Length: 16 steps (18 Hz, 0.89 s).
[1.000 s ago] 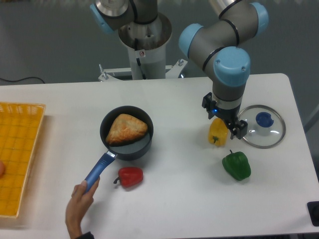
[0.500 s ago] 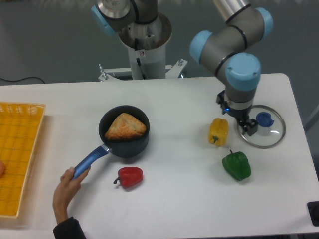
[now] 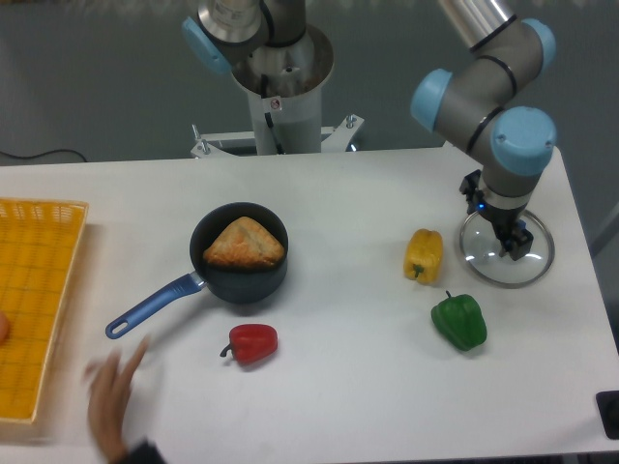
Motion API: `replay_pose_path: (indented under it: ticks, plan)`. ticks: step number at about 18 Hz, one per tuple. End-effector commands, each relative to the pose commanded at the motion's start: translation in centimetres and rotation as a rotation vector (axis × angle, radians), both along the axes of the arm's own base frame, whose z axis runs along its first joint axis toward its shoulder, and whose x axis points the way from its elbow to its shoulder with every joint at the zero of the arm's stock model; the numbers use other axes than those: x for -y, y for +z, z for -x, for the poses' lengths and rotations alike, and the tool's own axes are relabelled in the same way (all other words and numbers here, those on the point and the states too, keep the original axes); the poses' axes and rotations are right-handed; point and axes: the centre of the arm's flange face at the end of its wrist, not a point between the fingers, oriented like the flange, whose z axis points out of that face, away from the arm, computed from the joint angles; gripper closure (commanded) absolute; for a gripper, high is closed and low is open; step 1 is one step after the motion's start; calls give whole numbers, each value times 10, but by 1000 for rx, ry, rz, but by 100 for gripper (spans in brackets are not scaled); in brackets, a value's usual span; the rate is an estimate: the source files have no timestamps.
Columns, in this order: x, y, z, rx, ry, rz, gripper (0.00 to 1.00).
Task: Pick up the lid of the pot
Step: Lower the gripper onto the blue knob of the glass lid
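Bright, even light washes over the pale worktop [image 3: 338,387], while the inside of the black pan [image 3: 244,293] falls into deep shade. A human hand [image 3: 112,394] at lower left smears into a soft, ghostly blur, in contrast with the crisp outlines of the red pepper [image 3: 253,344] and green pepper [image 3: 460,322].

A: "Report gripper position."
B: "The gripper [image 3: 496,218] is over the pot lid [image 3: 532,275], near the right edge of the table [image 3: 338,387]; contact is indeterminate."
A: "Report other items."
B: "A yellow item [image 3: 424,256] lies beside the pot lid, a green pepper [image 3: 459,322] nearer the bottom edge. A black pan [image 3: 237,289] contains a brown item [image 3: 244,245]. A blurred hand [image 3: 114,396] is near the bottom-left corner."
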Motion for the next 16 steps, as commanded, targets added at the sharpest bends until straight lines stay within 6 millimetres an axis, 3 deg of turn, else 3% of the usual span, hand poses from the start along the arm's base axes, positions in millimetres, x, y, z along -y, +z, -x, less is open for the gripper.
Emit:
replay_pose_path:
  ticks: [9,16]
  plan:
    - [14,-23,26,-5,-4,-64,0]
    - [23,-19,39,-19,16,-69,0]
